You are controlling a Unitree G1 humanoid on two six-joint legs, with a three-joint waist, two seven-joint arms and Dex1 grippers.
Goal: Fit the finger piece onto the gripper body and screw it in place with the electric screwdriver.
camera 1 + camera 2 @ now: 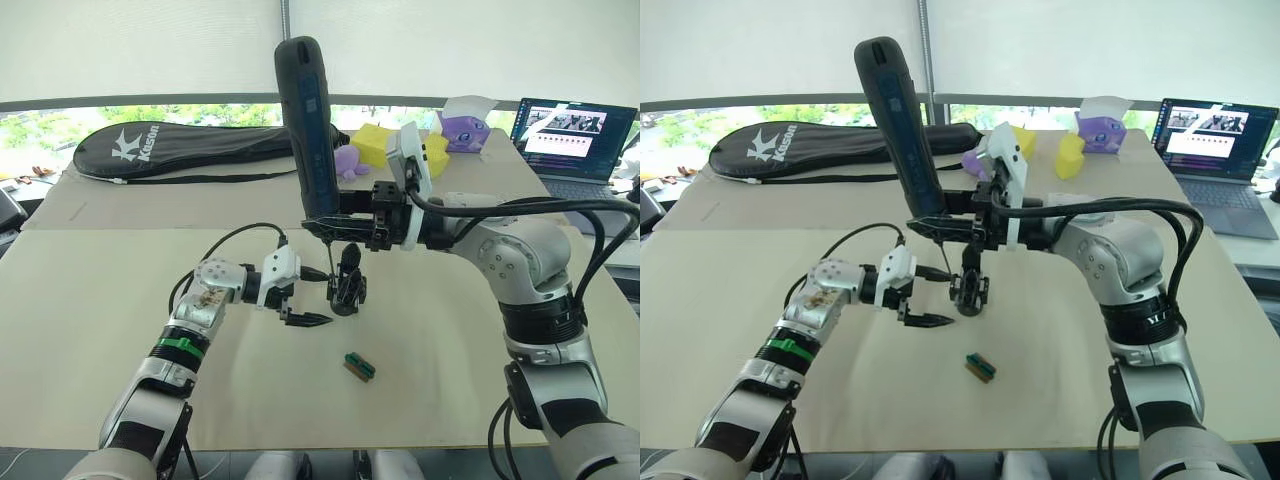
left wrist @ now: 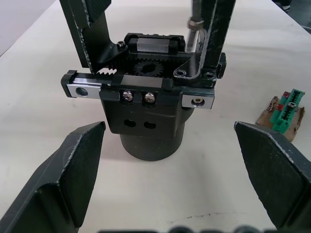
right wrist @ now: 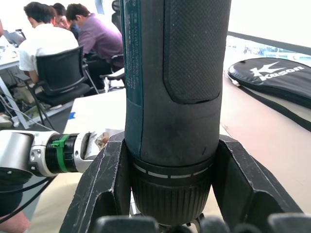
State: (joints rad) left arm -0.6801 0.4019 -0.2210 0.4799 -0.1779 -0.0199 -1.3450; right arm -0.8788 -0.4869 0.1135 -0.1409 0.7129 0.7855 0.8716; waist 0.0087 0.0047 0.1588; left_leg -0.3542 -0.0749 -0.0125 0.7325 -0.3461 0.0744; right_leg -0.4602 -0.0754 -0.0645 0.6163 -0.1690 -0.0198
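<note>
Screwdriver work is underway at the middle of the beige table (image 1: pixel 120 330). The right gripper (image 1: pixel 335 210) is clamped around the electric screwdriver (image 1: pixel 305 120), holding it upright with a slight tilt; in the right wrist view its two black fingers (image 3: pixel 104 184) press against the tool's lower barrel on either side. The thin metal bit points down onto the top of the gripper body (image 1: pixel 348 285), which stands on its stubby round base on the table.

In the left wrist view the gripper body (image 2: pixel 148 104) shows its toothed rack, silver rail and two small screws, with the bit coming down at its upper right corner beside a black upright finger. Whether that is the finger piece already seated cannot be told.

The left gripper (image 1: pixel 300 300) sits low just beside the gripper body on the robot's left, jaws spread wide and holding nothing; its fingers (image 2: pixel 68 174) stand apart on either side of the base without touching it.

A small green-and-brown block (image 1: pixel 359 367) lies on the table near the gripper body, toward the robot. Farther back lie a black racket bag (image 1: pixel 180 148), yellow and purple soft toys (image 1: pixel 375 145) and an open laptop (image 1: pixel 575 135). Seated people (image 3: pixel 73 39) appear in the right wrist view.
</note>
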